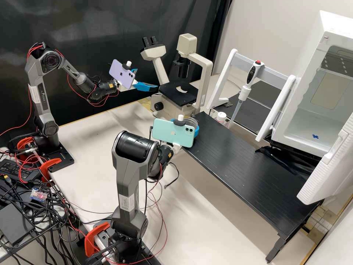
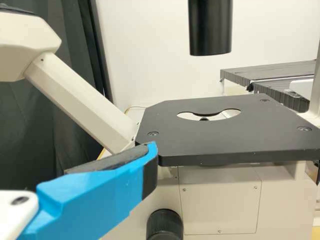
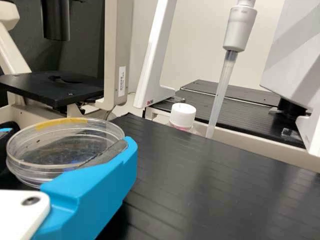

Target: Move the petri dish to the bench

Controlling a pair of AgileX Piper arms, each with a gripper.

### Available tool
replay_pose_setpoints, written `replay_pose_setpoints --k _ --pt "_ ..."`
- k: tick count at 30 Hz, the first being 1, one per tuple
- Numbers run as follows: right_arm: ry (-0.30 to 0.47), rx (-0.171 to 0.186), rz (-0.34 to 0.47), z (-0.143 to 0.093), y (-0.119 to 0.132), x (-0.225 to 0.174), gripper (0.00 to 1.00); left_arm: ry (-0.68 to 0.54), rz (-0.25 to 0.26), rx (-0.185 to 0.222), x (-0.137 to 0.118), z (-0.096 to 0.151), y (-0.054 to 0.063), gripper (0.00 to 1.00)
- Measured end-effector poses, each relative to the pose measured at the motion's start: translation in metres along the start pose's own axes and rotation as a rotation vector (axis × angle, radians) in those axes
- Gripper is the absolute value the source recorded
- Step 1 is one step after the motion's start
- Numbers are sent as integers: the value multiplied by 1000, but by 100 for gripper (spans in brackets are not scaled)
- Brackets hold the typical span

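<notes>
In the high view my right gripper (image 1: 185,124) is at the black bench's (image 1: 242,173) far-left corner, partly behind a green phone, with the clear petri dish (image 1: 191,120) in it. The right wrist view shows the right gripper (image 3: 69,142) shut on the petri dish (image 3: 60,147), a blue finger at either side. The dish lies roughly level, with a yellow mark on its rim, close to the bench (image 3: 215,195); contact cannot be told. My left gripper (image 1: 148,78) stands open beside the microscope in the high view. One finger of the left gripper (image 2: 100,192) is before the stage in the left wrist view.
The microscope stage (image 1: 178,92) lies beyond the bench's far-left end. Behind the bench are a white-capped bottle (image 1: 221,117), a pipette (image 1: 244,92) on a white frame and an open white cabinet (image 1: 316,92). Cables lie at the left.
</notes>
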Motion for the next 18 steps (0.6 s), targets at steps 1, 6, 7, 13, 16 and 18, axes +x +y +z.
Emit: replay_pose_setpoints --k 1,6,7,13,16,18 --pt "-1 -1 -7 1 -2 0 0 0 0 0 0 0 0 100" --pt "5 -10 -6 1 -6 0 0 0 0 0 0 0 0 100" --pt "4 -14 -8 2 -7 0 0 0 0 0 0 0 0 100" --pt "8 -15 -2 2 -8 -2 100 0 0 0 0 0 0 100" --pt "3 -23 1 2 -9 -3 100 0 0 0 0 0 0 100" --pt "3 -40 6 2 -10 -6 100 0 0 0 0 0 0 100"
